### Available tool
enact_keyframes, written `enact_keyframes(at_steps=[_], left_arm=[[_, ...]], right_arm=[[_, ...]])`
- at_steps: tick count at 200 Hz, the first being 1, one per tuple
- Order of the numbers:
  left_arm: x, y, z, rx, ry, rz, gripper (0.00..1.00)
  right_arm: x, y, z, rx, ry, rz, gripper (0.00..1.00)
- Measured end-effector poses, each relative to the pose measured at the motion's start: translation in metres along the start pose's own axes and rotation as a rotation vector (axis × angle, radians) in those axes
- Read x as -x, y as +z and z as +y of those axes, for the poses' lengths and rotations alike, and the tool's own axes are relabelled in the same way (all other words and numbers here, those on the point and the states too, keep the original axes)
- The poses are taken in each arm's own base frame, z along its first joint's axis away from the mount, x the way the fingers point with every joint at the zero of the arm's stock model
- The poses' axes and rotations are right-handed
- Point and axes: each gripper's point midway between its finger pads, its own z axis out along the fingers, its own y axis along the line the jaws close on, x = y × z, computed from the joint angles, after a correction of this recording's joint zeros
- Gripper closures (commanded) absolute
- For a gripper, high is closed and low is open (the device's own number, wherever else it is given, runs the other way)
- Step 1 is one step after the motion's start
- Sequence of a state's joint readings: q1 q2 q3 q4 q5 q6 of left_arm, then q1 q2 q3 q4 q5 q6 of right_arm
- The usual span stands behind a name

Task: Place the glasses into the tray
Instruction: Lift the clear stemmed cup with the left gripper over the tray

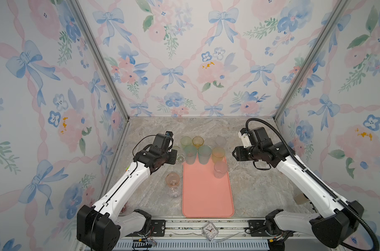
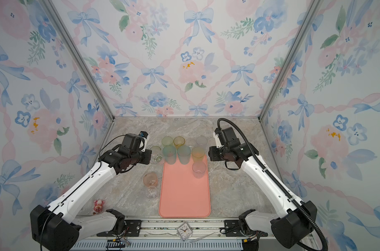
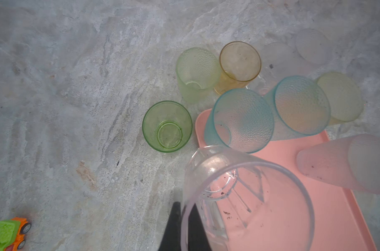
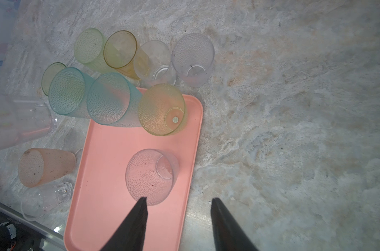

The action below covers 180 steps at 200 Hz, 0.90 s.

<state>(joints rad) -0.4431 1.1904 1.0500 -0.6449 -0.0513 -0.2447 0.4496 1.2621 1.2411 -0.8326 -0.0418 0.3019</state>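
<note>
The tray holds four glasses. Two teal glasses and a yellow glass stand in a row at its far end. A frosted glass stands just ahead of the right gripper, close to one fingertip. This gripper is released above the tray's right rim, its jaws apart. The left gripper is clenched on the wall of a clear glass, tilted at the tray's far left corner. A green glass stands on the table just beyond it. Behind both grippers the tray floor is open.
</note>
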Motion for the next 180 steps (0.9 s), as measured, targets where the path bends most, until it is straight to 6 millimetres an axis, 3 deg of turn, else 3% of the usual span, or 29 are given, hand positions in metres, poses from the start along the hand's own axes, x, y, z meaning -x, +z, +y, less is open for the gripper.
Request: enact_keyframes(at_steps=[36, 67, 105, 180], left_arm=[[-0.008, -0.001, -0.04, -0.088, 0.079, 0.029, 0.97], [-0.027, 0.018, -0.071, -0.13, 0.142, 0.118, 0.98], [-0.047, 0.042, -0.082, -0.124, 0.172, 0.209, 0.99], [-0.052, 0.067, -0.118, -0.16, 0.221, 0.266, 0.99]], right_arm=[[0.002, 0.0, -0.008, -0.012, 0.02, -0.006, 0.49], [0.004, 0.0, -0.006, -0.004, 0.02, -0.011, 0.49], [0.003, 0.0, -0.006, -0.001, 0.02, -0.009, 0.49], [0.002, 0.003, -0.005, 0.011, 0.023, -0.005, 0.49]])
